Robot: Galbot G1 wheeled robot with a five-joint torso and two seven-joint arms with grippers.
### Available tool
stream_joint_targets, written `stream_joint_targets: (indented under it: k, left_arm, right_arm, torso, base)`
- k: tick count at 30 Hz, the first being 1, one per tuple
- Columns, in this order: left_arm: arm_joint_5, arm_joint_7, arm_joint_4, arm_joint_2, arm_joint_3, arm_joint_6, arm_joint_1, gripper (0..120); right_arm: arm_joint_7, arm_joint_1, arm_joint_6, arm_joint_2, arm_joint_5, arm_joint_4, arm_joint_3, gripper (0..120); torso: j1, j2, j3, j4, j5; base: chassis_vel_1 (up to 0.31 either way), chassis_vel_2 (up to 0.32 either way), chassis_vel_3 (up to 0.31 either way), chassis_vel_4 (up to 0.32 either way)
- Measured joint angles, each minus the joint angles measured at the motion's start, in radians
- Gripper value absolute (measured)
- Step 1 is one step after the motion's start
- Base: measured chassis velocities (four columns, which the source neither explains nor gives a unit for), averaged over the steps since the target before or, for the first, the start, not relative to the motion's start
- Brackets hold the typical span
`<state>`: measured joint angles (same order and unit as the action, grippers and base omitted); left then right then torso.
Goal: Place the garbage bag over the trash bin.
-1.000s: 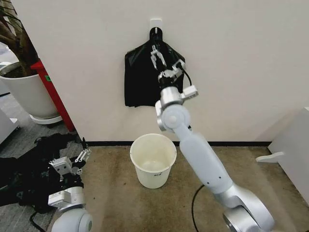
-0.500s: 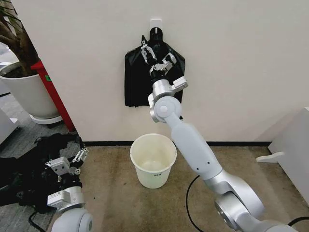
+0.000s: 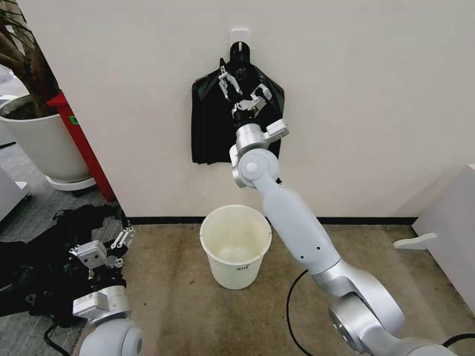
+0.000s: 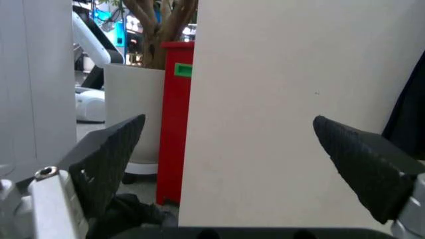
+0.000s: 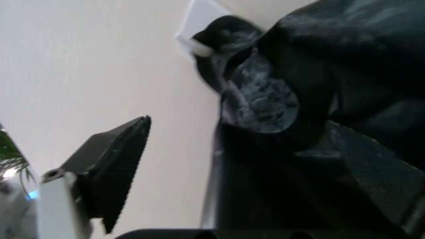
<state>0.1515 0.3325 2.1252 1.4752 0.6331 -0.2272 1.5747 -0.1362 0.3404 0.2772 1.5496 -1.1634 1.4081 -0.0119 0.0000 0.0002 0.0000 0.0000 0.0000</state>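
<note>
Right gripper [image 3: 239, 86] is raised to the far wall, at the black bundle [image 3: 215, 119] hanging from a white hook [image 3: 239, 35]; jaws apart, one finger [image 5: 109, 169] out over bare wall to the left of the bundle, the other over the black plastic. Can't tell whether it touches the plastic. Left gripper [image 3: 113, 248] sits low at near left, jaws apart with nothing between them, pointing at the wall by a red post [image 4: 174, 119] and a white plant pot [image 3: 41, 137]. Trash bin [image 3: 235, 245] stands upright on the floor at the base of the wall, below the bundle, nothing over its rim. A heap of black plastic [image 3: 41, 256] lies on the floor at far left, just behind the left gripper. Can't tell which black plastic is the garbage bag.
</note>
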Motion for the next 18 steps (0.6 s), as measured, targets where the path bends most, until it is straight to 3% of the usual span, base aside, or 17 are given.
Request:
stream_joint_targets:
  k: [11,18]
  left_arm:
    - [-0.006,0.003,-0.004,-0.002,0.001,-0.008,0.003,100]
    - [-0.019,0.007,-0.019,0.0,-0.002,-0.015,0.003,100]
  right_arm:
    - [0.03,-0.015,0.004,-0.005,0.001,-0.035,0.022,64]
    - [0.049,-0.012,0.007,-0.007,0.006,-0.016,0.022,36]
  torso:
    - [0.0,0.0,0.0,0.0,0.0]
    - [0.0,0.0,0.0,0.0001,0.0]
  base:
    - [0.0,0.0,0.0,0.0]
    - [0.0,0.0,0.0,0.0]
